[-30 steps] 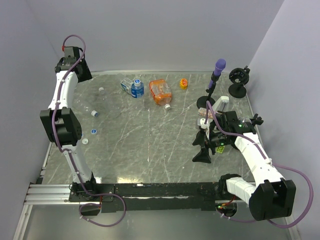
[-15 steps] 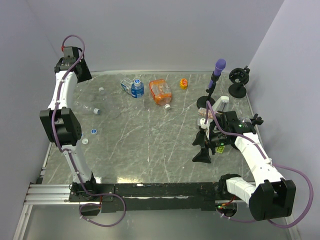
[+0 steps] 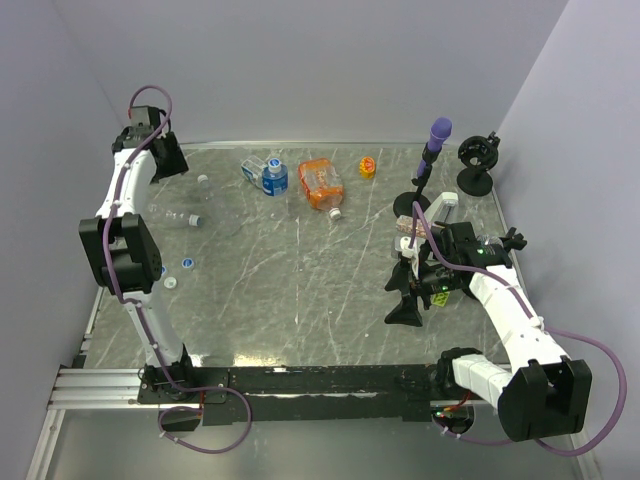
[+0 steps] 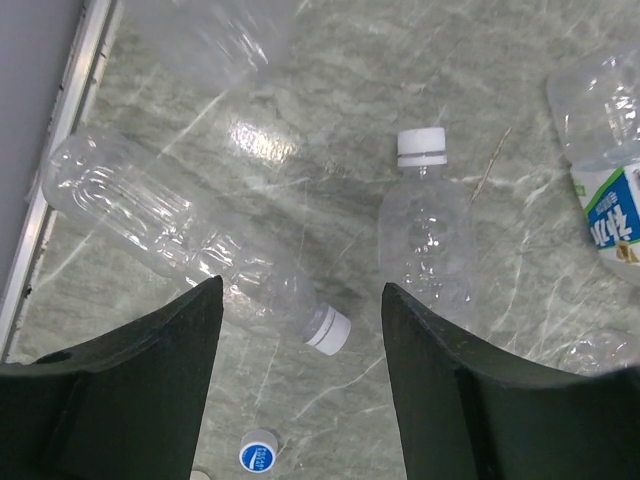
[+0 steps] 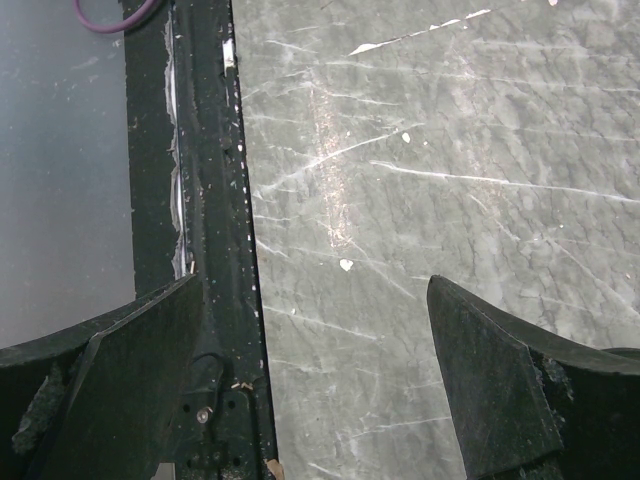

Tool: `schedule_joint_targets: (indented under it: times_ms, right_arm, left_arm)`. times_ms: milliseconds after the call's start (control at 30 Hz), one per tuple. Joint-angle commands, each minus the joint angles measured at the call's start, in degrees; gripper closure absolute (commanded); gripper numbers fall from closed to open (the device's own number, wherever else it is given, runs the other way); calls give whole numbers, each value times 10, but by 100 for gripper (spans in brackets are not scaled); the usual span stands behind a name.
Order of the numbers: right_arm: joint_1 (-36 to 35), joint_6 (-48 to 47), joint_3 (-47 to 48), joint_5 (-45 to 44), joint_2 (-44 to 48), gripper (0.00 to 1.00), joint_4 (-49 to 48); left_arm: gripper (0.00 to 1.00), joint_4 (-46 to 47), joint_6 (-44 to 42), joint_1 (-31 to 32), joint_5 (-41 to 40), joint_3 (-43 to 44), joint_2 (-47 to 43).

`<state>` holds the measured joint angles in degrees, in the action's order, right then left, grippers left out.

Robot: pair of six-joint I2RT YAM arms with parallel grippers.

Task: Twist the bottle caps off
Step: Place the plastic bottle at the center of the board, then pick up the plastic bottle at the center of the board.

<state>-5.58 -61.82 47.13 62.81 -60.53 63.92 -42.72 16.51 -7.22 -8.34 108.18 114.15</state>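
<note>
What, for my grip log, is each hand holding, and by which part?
Nothing. The left hand is open above the lying clear bottles; the right hand is open over the table.

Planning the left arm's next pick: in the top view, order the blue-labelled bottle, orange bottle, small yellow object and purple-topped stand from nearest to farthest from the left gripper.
From the left gripper:
1. blue-labelled bottle, far edge, left of centre
2. orange bottle, far centre
3. small yellow object, right of it
4. purple-topped stand, far right

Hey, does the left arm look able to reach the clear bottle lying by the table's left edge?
Probably yes: the left gripper hangs open right above that bottle, with nothing covering its white cap.
</note>
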Motion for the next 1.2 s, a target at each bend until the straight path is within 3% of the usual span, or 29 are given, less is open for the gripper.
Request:
schedule_joint_targets:
  times_ms: [0, 300, 500, 900, 1167]
  right_arm:
    - [3, -15, 8, 14, 2, 1, -2]
    - [1, -15, 8, 14, 2, 1, -2]
    - [2, -15, 8, 14, 2, 1, -1]
    - [2, -14, 9, 11, -8, 1, -1]
    - [2, -14, 9, 9, -15, 1, -1]
  left_arm:
    - [32, 18, 12, -6, 17, -4, -36]
    - [29, 19, 12, -9, 22, -3, -35]
    - [16, 55, 60, -30, 23, -19, -26]
    - [12, 62, 169, -39, -15, 76, 106]
    - [14, 2, 220, -39, -76, 164, 201]
